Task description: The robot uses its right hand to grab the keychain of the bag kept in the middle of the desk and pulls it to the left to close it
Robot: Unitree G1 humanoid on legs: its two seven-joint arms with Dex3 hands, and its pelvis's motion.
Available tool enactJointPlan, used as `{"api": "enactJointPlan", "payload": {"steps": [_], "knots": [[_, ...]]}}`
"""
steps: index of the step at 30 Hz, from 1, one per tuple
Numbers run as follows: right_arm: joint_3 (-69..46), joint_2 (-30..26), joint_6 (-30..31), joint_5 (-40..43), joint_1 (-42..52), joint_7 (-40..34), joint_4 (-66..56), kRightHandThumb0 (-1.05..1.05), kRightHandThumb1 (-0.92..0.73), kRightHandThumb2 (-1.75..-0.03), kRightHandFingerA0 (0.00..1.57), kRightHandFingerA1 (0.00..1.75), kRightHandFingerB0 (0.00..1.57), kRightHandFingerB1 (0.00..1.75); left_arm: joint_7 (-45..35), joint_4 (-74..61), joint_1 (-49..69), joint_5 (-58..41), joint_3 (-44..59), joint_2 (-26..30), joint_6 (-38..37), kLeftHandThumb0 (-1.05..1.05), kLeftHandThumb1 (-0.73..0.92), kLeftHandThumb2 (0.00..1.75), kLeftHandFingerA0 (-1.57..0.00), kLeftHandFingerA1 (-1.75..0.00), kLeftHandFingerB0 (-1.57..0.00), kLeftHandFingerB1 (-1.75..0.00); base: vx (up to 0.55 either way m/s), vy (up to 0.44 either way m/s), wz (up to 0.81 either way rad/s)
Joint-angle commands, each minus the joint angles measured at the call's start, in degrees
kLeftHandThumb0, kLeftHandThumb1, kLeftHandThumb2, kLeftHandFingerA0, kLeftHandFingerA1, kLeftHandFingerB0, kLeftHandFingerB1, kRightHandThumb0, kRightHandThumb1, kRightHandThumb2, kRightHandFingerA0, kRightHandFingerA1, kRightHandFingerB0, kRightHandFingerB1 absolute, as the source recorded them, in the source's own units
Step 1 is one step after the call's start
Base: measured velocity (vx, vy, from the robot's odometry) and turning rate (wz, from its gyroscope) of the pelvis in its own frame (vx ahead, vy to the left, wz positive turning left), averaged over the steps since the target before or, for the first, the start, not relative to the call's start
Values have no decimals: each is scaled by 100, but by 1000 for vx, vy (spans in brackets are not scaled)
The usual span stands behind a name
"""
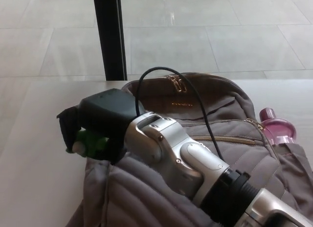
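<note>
While the right hand [98,124] sits at the left edge of the grey bag [210,97], its fingers [66,128] clamped on the green keychain [88,143], the bag lies on the tabletop [34,153] with a pink bottle [277,127] at its right side.

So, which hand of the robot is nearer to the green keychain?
The right. The right hand is shut on the green keychain at the left side of the bag; the left hand is not in view.

Pale tiled floor [205,36] beyond a light desk [34,139], with a black post [110,36], perhaps a frame.
</note>
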Motion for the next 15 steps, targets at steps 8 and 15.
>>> {"api": "enactJointPlan", "payload": {"steps": [8,15], "knots": [[94,589,44,94,-4,-402,542,-38,-64,-96,92,175,73,137,-2,-34,12,-6,-17,21,-17,-90,92,86,-64,-63,-56,-52,0,0,0],[211,940,85,146,-112,-618,993,-35,-53,-112,99,175,79,145,-34,-49,22,19,-52,-10,-63,-92,92,88,-63,-62,-54,-52,0,0,0]]}}
